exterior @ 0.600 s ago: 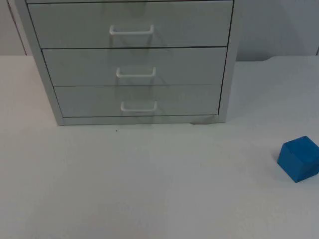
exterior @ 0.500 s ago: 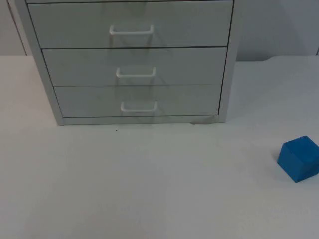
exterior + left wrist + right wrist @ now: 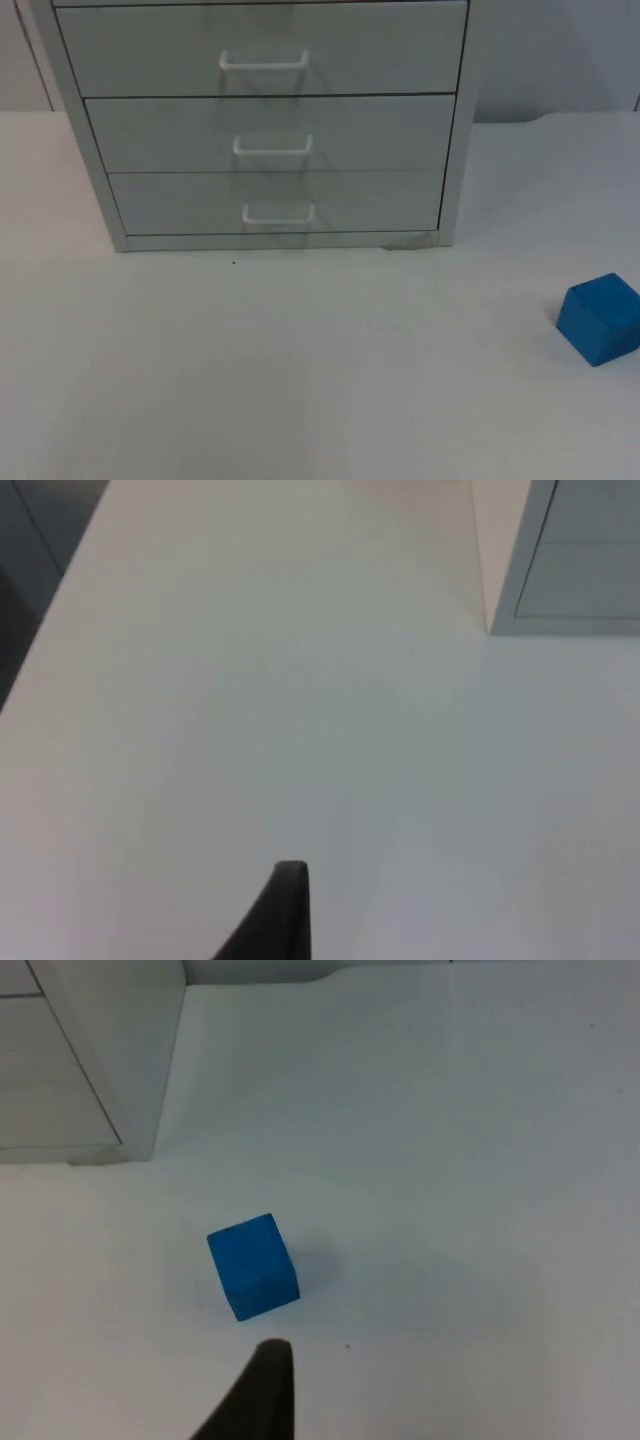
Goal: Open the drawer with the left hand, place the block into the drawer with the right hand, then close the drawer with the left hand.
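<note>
A: What is sitting on the table (image 3: pixel 300 380) right now?

B: A grey cabinet (image 3: pixel 265 120) is standing at the back with three drawers showing, and all three are sitting shut, fronts flush. The top drawer (image 3: pixel 262 50), the middle drawer (image 3: pixel 270 133) and the bottom drawer (image 3: pixel 275 203) are each carrying a white handle at the middle of the front.

A: And the block?

B: The blue block (image 3: pixel 600 318) is resting on the table out to the right, in front of the cabinet and well apart from it. Nothing is touching it.

A: Where is the right gripper (image 3: pixel 260 1395)?

B: It is hanging over the table near the block. In the right wrist view the block (image 3: pixel 253 1265) is lying just beyond one black fingertip, with the cabinet's corner (image 3: pixel 120 1060) further off. I cannot tell how far its fingers are parted. It is holding nothing that I can see.

A: And the left gripper (image 3: pixel 275 915)?

B: It is moving over bare table beside the cabinet's left corner (image 3: pixel 560 560), well short of the handles. One fingertip is showing, so I cannot tell its opening either.
</note>
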Controlling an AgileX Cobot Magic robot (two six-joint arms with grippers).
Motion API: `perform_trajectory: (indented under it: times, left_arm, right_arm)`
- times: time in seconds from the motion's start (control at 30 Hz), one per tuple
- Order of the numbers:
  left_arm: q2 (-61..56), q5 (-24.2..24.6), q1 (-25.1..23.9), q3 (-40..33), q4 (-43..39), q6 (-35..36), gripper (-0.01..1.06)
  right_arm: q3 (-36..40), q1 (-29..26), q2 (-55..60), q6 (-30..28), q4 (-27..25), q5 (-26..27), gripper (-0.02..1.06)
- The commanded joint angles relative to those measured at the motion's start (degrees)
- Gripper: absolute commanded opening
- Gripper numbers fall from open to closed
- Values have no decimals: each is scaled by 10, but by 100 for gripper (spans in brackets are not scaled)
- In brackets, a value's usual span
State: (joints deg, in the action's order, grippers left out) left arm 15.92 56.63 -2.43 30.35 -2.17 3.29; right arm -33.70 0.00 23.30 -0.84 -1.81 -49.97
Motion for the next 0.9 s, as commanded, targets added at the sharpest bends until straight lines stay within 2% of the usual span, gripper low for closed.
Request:
perform_trajectory:
  times: [0.0, 0.23, 0.53, 0.67, 0.73, 0.83, 0.87]
  left_arm:
    - [30, -17, 1, 4, 8, 0, 105]
    - [100, -46, 1, 4, 30, 0, 105]
    - [145, -69, 1, 5, 39, 0, 105]
    - [166, -73, 1, 20, 71, -33, 105]
    - [191, -73, 1, 43, 108, -64, 102]
    - [231, -73, 1, 79, 170, -121, 88]
    - [231, -73, 1, 79, 170, -121, 88]
  right_arm:
    - [-5, -3, 49, 0, 1, 28, 105]
    - [-5, -3, 195, 0, 1, 65, 105]
    - [-5, -3, 270, 0, 0, 62, 105]
    - [-5, -3, 270, 0, 0, 61, 105]
    - [-5, -3, 270, 0, 0, 61, 105]
    - [-5, -3, 270, 0, 0, 61, 105]
    - [-5, -3, 270, 0, 0, 61, 105]
